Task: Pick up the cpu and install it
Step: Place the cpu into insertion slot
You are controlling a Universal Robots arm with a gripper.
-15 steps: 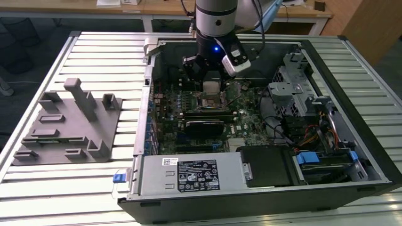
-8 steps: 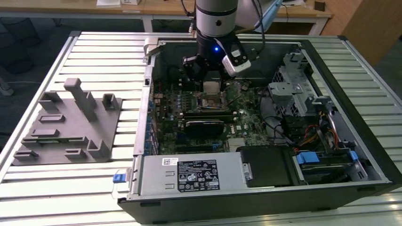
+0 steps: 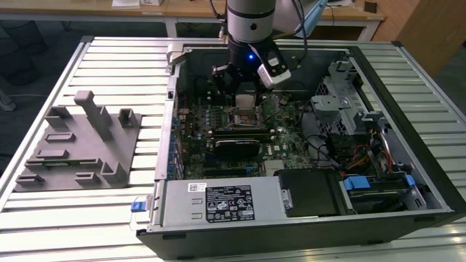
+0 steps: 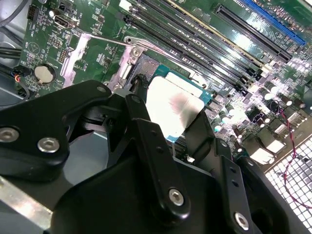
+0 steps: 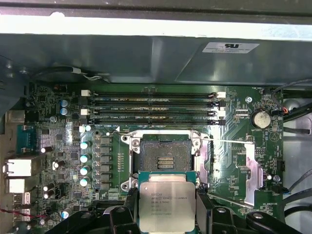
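Above the open socket (image 5: 165,155), the gripper (image 5: 167,218) clamps the cpu (image 5: 167,200), seemingly not yet seated.

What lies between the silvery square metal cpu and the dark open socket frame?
Nothing: in the first wrist view the stretch from cpu to socket frame is bare.

Silvery-grey arm (image 3: 250,19), black gripper (image 4: 169,105)
A black wrist is marked by a blue light (image 3: 250,55); a pale camera block (image 3: 275,68) and dark cables (image 3: 300,24) are attached, and the matte linkage bars are fastened with silver screws (image 4: 176,196).
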